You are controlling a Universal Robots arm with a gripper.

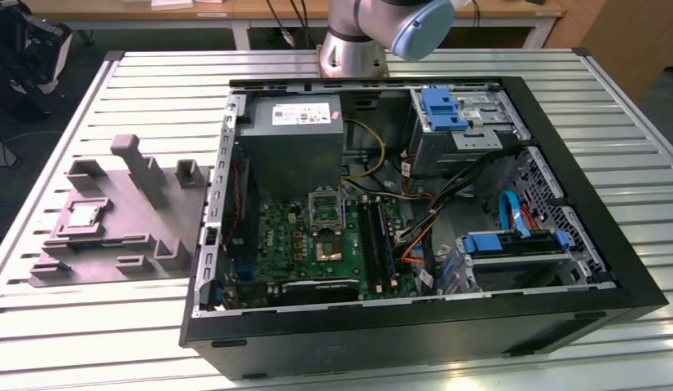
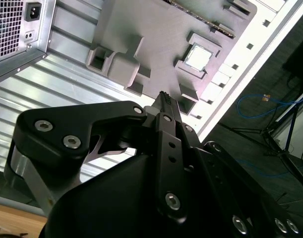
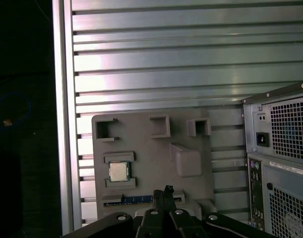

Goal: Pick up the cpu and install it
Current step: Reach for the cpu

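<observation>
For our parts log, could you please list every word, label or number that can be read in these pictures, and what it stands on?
No text can be read here.
White label on the power supply: print too small to read.
Sticker on the computer case rear: too small to read.
Top of the cpu: no markings can be made out.

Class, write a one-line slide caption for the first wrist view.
Square silver-topped cpu sits in a grey plastic fixture on a slatted metal table, black tool clear of it.
</observation>
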